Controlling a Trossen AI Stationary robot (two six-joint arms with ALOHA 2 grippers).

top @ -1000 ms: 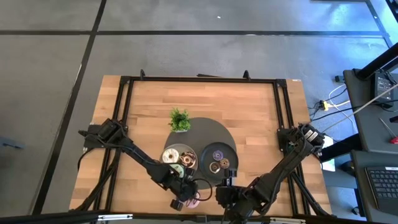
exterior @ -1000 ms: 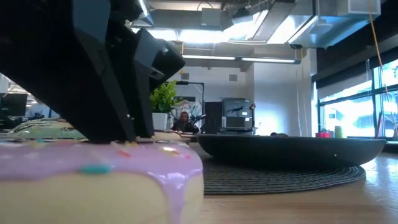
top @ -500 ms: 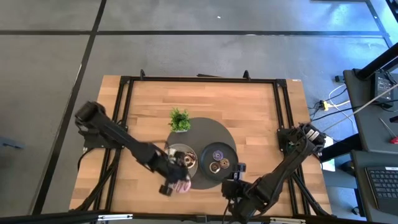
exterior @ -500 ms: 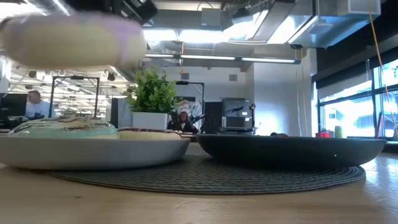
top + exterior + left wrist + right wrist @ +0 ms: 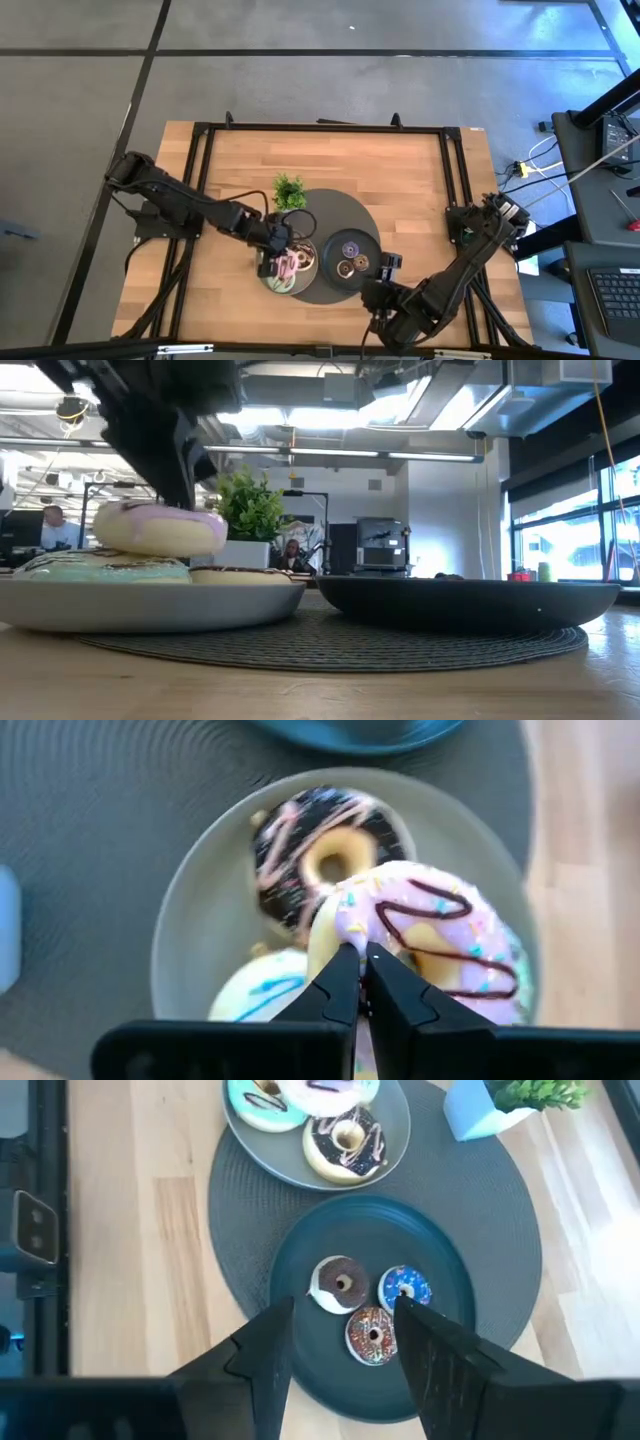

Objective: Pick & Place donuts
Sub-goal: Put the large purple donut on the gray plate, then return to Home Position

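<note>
My left gripper (image 5: pixel 358 958) is shut on a pink-iced donut with a chocolate drizzle (image 5: pixel 430 935). It holds the donut over the grey plate (image 5: pixel 190 920), as the high view (image 5: pixel 290 264) also shows. On that plate lie a chocolate donut with pink stripes (image 5: pixel 325 855) and a pale mint donut (image 5: pixel 105 567). In the low view the pink donut (image 5: pixel 160 528) sits just over the mint one; whether they touch, I cannot tell. My right gripper (image 5: pixel 345 1320) is open above the dark plate (image 5: pixel 300 1370), which holds three tiny donuts (image 5: pixel 340 1283). My left gripper pinches the pink donut's outer rim (image 5: pixel 335 925) between its two fingertips. The fingers come from above, pointing down (image 5: pixel 170 470). The donut hangs about level below them, over the grey plate's donuts. The fingers hide the exact place of contact.
Both plates stand on a round dark woven mat (image 5: pixel 335 215). A small green plant in a pale blue pot (image 5: pixel 289 193) stands at the mat's far left. Bare wooden table (image 5: pixel 400 170) lies around it. People show in the room behind (image 5: pixel 55 525).
My left gripper has lifted the pink donut off the table by the near edge. It has carried it toward the far edge and lowered it over the grey plate. My right gripper has drawn a little toward the right and far side.
</note>
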